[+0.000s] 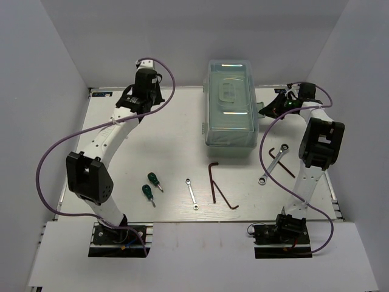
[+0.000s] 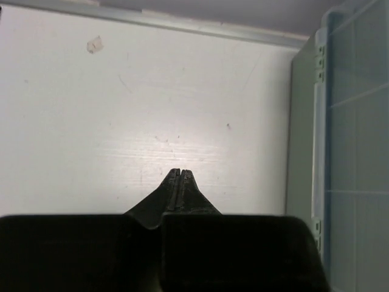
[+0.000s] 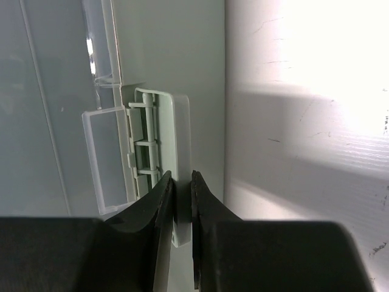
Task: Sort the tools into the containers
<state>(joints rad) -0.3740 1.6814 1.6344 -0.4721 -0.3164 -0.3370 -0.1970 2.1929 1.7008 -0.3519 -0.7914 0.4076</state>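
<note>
The pale mint toolbox (image 1: 230,109) stands closed at the back centre. My right gripper (image 1: 266,110) is at its right side, shut on the toolbox's side latch (image 3: 173,140); the right wrist view shows the fingers (image 3: 182,176) pinching the latch flap. My left gripper (image 1: 157,92) is shut and empty, left of the toolbox (image 2: 352,121), over bare table (image 2: 182,171). Near the front lie two green-handled screwdrivers (image 1: 154,180) (image 1: 148,193), a small wrench (image 1: 192,193), two hex keys (image 1: 213,179) (image 1: 226,198) and a longer wrench (image 1: 273,163).
White walls enclose the table on the left, back and right. Purple cables loop off both arms. A thin dark line (image 1: 283,166) lies beside the longer wrench, close to the right arm. A small scrap (image 2: 94,44) lies on the table near the back edge.
</note>
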